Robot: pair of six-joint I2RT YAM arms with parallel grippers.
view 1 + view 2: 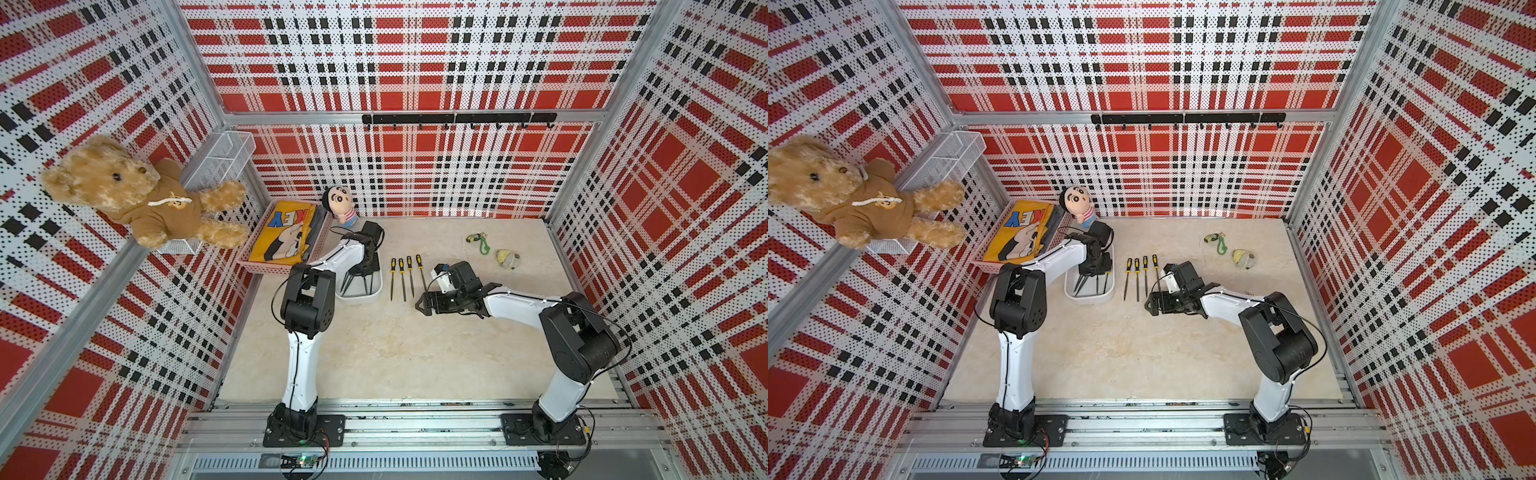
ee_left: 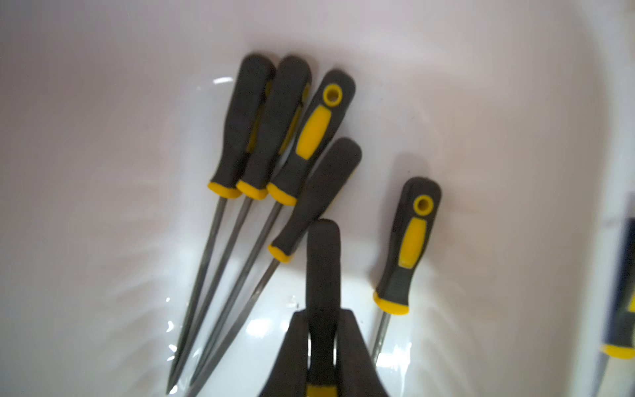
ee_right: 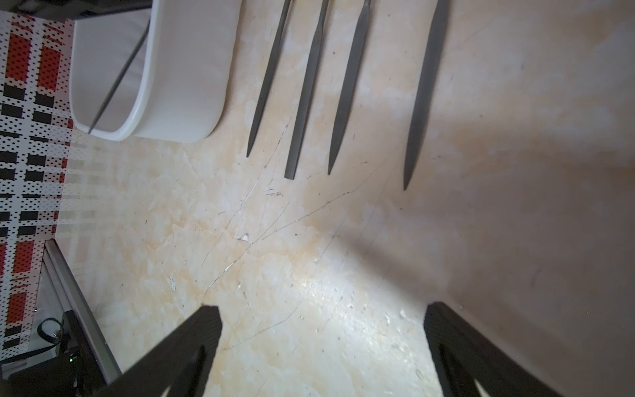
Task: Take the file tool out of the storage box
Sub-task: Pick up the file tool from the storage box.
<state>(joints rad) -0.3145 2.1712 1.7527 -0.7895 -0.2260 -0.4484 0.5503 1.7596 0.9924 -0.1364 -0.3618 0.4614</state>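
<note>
The storage box (image 1: 359, 296) is a shallow white tub left of the table's middle, seen in both top views (image 1: 1090, 298) and in the right wrist view (image 3: 185, 86). In the left wrist view several file tools (image 2: 275, 137) with black and yellow handles lie on its floor (image 2: 103, 172). My left gripper (image 2: 323, 312) reaches down into the box (image 1: 365, 272) and is shut on the black handle of one file tool (image 2: 323, 261). My right gripper (image 1: 419, 305) hovers open over bare table (image 3: 323, 309), with nothing between its fingers.
Several files (image 1: 402, 276) lie in a row on the table right of the box, their blades showing in the right wrist view (image 3: 305, 103). A pink basket (image 1: 266, 266) with yellow cloth stands left of the box, and a doll (image 1: 340, 205) stands behind the box. Two small keychain toys (image 1: 482, 243) lie back right.
</note>
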